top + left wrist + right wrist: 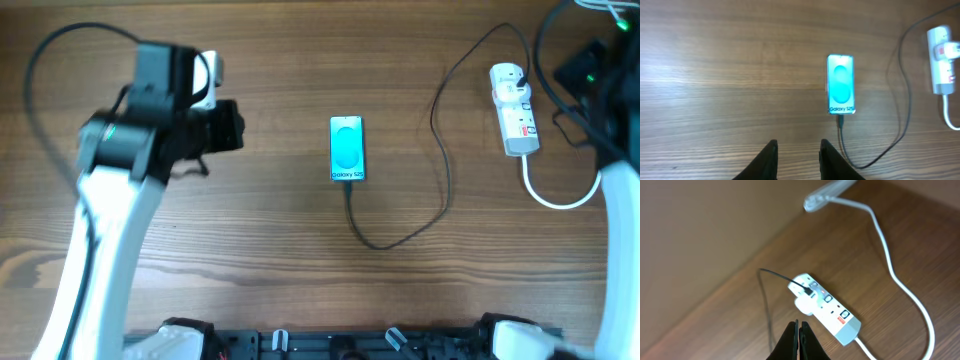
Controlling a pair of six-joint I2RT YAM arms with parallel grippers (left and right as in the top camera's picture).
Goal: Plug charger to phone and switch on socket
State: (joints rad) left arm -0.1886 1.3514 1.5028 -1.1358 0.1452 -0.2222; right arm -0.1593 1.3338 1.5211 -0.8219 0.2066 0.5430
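A phone (346,149) lies flat mid-worktop (250,60), its screen lit. The thin black charger (445,195) meets the phone's near end and loops right to the white socket (514,112). The left jaws hang apart and hold nothing. The right jaws are pressed together above the socket.
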